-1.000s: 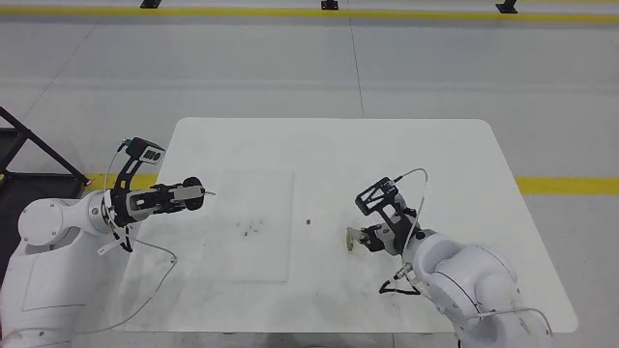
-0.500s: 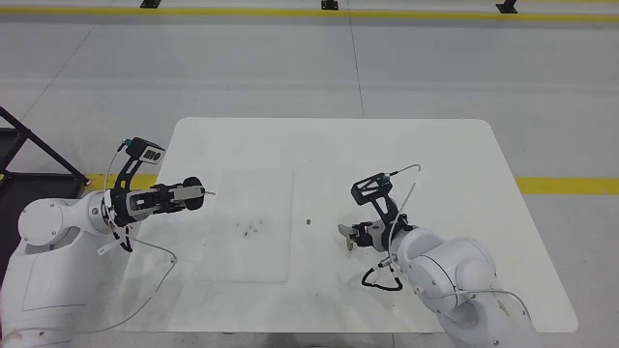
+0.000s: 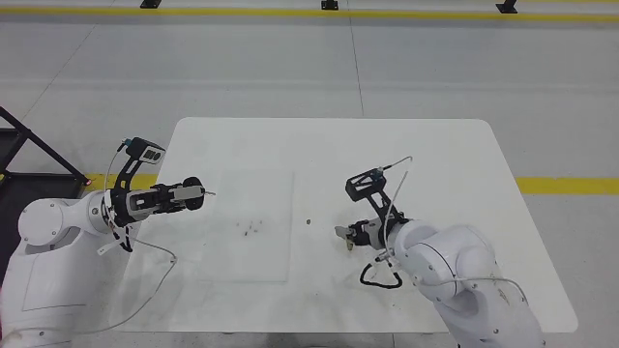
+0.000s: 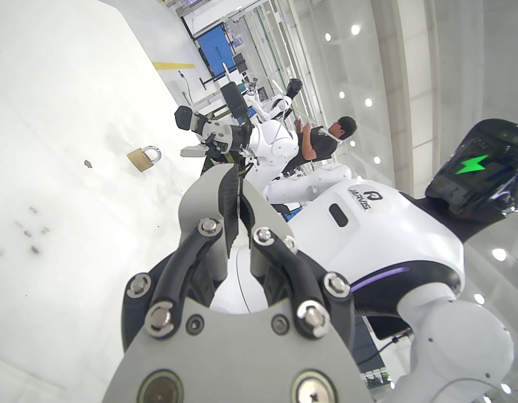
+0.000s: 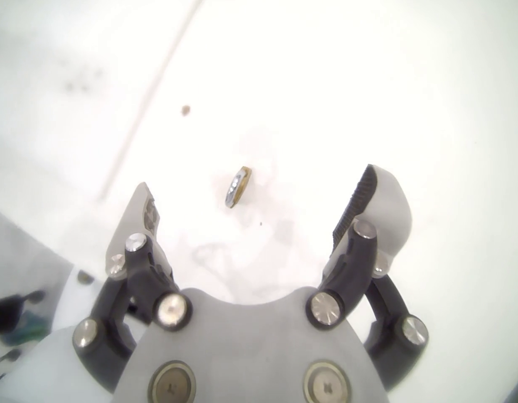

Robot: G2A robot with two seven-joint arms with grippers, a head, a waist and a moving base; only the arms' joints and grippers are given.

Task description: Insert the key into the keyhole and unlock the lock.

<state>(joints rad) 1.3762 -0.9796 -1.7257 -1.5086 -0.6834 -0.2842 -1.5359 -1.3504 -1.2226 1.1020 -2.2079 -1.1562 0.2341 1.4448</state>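
white table (image 3: 435, 155) is bearing the padlock (image 4: 143, 158), just before the wide-spread right gripper (image 5: 257, 188). left gripper (image 3: 196, 193), well apart from the padlock, is pinching shut, contents unclear. an off-centre close risks sending the padlock skidding.

The lock (image 5: 238, 186) lies on the table (image 3: 435, 155), right of centre, just beside the right gripper (image 5: 255, 179).
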